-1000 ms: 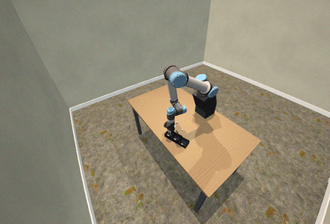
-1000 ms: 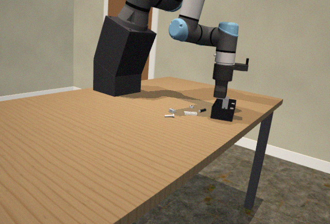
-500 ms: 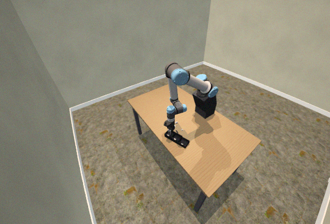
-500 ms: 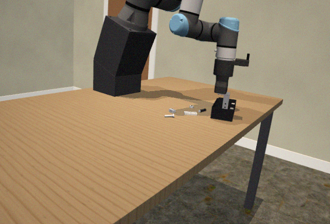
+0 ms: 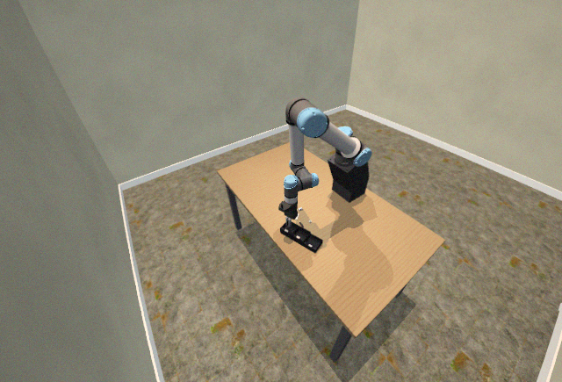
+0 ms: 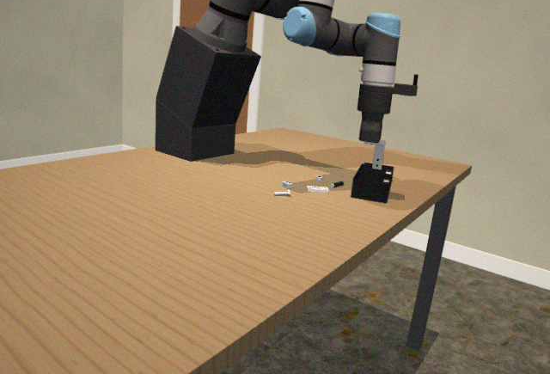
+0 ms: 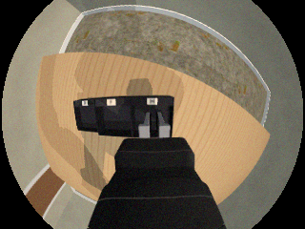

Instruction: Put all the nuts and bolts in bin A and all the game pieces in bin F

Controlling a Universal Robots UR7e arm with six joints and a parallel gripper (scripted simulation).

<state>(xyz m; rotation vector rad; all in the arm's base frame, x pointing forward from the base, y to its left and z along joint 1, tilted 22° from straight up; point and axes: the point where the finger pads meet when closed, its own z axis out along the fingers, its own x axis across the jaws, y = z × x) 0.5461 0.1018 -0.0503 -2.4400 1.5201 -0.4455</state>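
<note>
bins (image 5: pixel 300 238) (image 6: pixel 370 187) (image 7: pixel 116 125) beneath the partly open claw (image 5: pixel 289 222) (image 6: pixel 377 168) (image 7: pixel 154 116)

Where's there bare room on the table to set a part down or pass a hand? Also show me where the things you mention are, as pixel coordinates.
Widest patch: table (image 5: pixel 377 287) (image 6: pixel 111 245), between the three-bin row (image 5: pixel 313 247) (image 6: pixel 370 187) (image 7: pixel 116 119) and the end away from the pincer (image 5: pixel 288 222) (image 6: pixel 377 168) (image 7: pixel 153 118). Another lies beyond the arm, toward the opposite end. Crowded: between bins and pedestal (image 5: pixel 349 183) (image 6: pixel 213 95), where the small parts (image 6: pixel 317 189) lie.
</note>
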